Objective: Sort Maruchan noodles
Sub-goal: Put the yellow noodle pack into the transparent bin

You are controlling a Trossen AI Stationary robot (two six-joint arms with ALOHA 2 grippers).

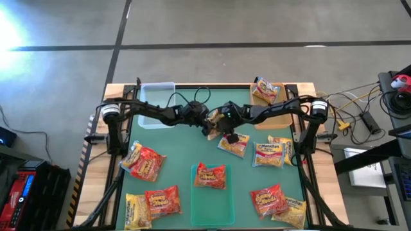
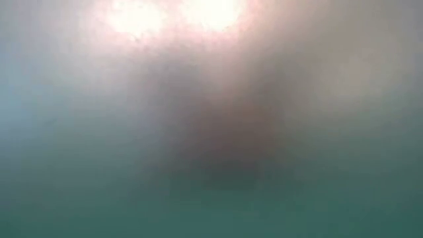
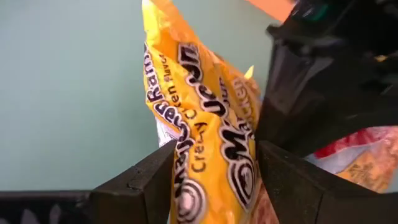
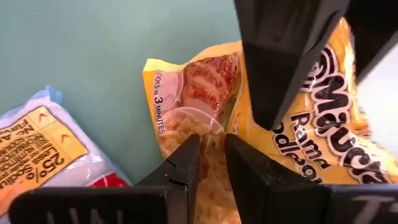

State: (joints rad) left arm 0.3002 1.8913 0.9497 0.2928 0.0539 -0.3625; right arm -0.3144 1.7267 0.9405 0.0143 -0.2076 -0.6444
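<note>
yellow noodle packet point(image 3: 205, 143) is mid-table, held up between both arms. right gripper point(image 4: 210, 162) has its jaws pinched on the middle of the packet; left gripper point(image 3: 211, 180) stands wide around it, probably not squeezing. packet is light, crinkly, slippery, brick inside is brittle. grab the sealed edge, not the middle.

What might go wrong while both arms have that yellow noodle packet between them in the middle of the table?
1. The yellow packet sits loosely between the left gripper's wide-set fingers, while the right gripper pinches only a fold in its middle. It could slip and drop.
2. Pulling from both sides might tear the crinkly wrapper.
3. If dropped, it could land on the pale packet just below, mixing the sorts.
</note>
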